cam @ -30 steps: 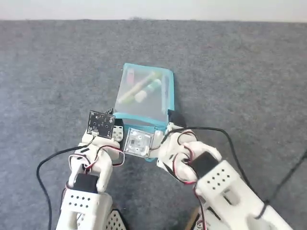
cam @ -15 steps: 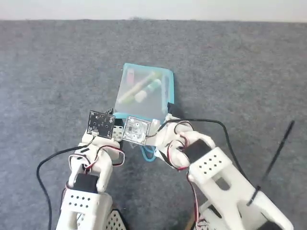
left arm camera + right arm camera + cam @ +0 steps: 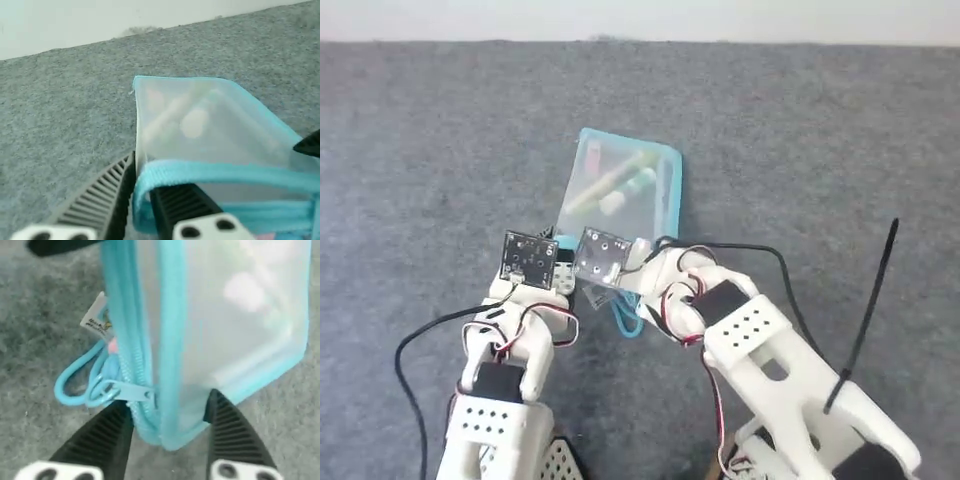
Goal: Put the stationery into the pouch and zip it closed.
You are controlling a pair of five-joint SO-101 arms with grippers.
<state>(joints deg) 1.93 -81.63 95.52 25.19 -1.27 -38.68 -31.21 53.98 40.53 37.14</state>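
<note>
The pens and other stationery (image 3: 610, 185) are already inside the see-through pouch (image 3: 620, 195) with blue edges. It lies on the grey carpet (image 3: 800, 150) just in front of both arms, so the job now looks like the zipping part. The left gripper (image 3: 141, 177) is pinched tight on the blue edge at one near corner of the pouch. The right gripper (image 3: 168, 401) has its two fingers apart, one on each side of the other near corner. I cannot tell if they squeeze it. The zipper pull (image 3: 131, 391) sits right by one of those fingers, with a thin blue cord loop (image 3: 56, 389) hanging from it. To zip well, the left gripper should hold on hard so the pouch cannot slide. The right gripper should grab the little pull or its loop (not the fat soft side of the pouch) and drag it slowly, straight along the zipper (image 3: 127, 340). Pulling sideways would likely bunch the pouch up or jam the teeth. I cannot tell how much of the zip is shut so far. A small white tag (image 3: 94, 317) sticks out beside the zipper, and it has tiny writing that is too small to read.
</note>
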